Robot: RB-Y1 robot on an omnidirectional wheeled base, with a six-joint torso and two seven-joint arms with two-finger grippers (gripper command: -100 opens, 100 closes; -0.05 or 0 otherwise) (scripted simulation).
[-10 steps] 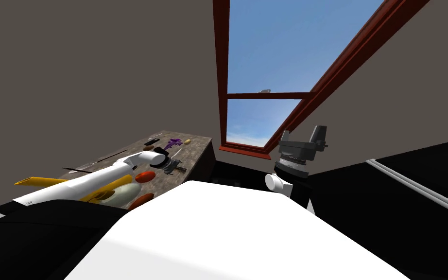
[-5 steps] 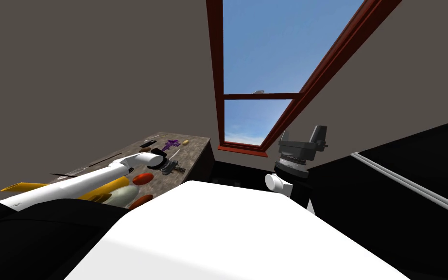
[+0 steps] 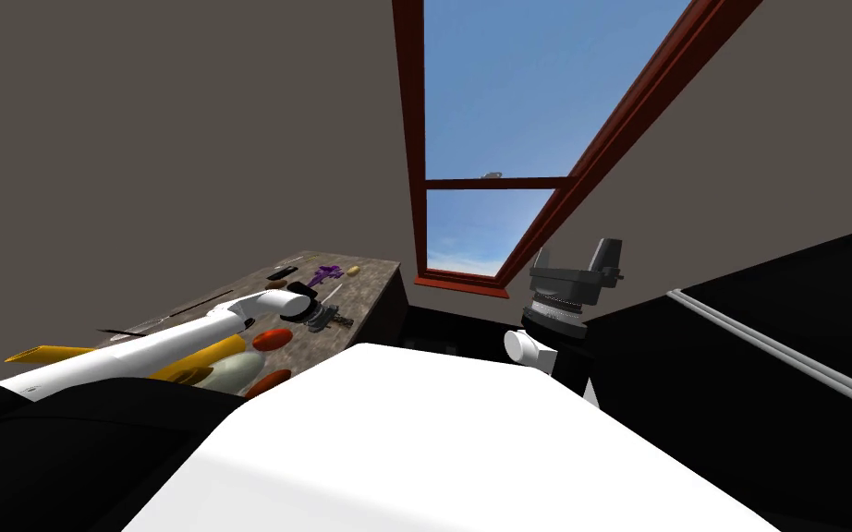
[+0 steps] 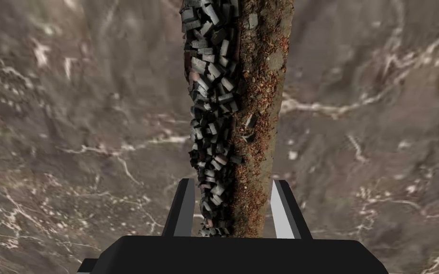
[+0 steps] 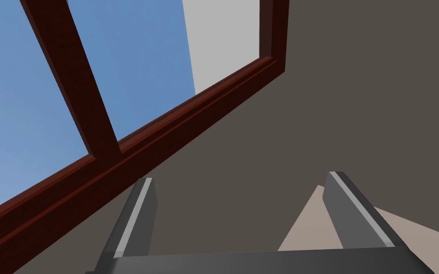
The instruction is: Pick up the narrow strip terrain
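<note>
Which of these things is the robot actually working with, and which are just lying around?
For the job: narrow strip, rubble-covered, on the marbled table, clamped by the left gripper.
Lying about: purple object, red ovals, yellow pieces, pale egg shape; right gripper open, idle.

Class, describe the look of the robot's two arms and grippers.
The left arm is a white tube ending in a black wrist collar. The right arm has a white round joint below a ribbed grey ring and dark grey wrist. The left gripper and right gripper each have a dark box body with two thin blade-like jaws, dark grey with light grey faces.
</note>
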